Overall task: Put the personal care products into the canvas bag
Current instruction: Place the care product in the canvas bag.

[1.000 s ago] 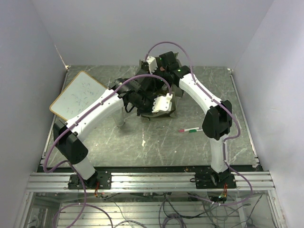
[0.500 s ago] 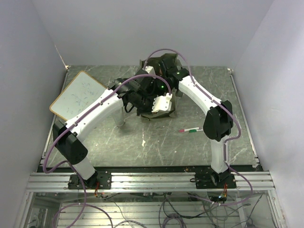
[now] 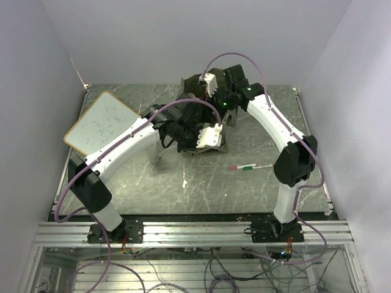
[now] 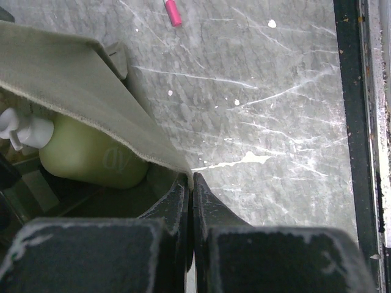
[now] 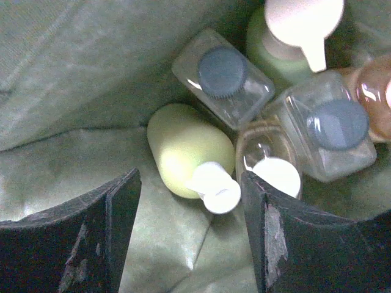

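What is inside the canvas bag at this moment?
In the right wrist view the bag holds a yellow-green bottle lying down, a green pump bottle, two clear grey-capped bottles, a white-capped clear bottle and an amber bottle. Anything beneath them is covered.

I see the olive-green canvas bag [image 5: 67, 73] is soft woven cloth, matt and a bit fuzzy. The yellow-green bottle with a white cap [image 5: 183, 149] is smooth plastic with a dull shine. The clear square jar with a grey lid [image 5: 223, 76] is glossy, and its lid is ribbed. The grey-green tabletop [image 4: 275, 91] looks like scratched stone. The wood-framed whiteboard [image 3: 101, 122], far left, is shiny white.
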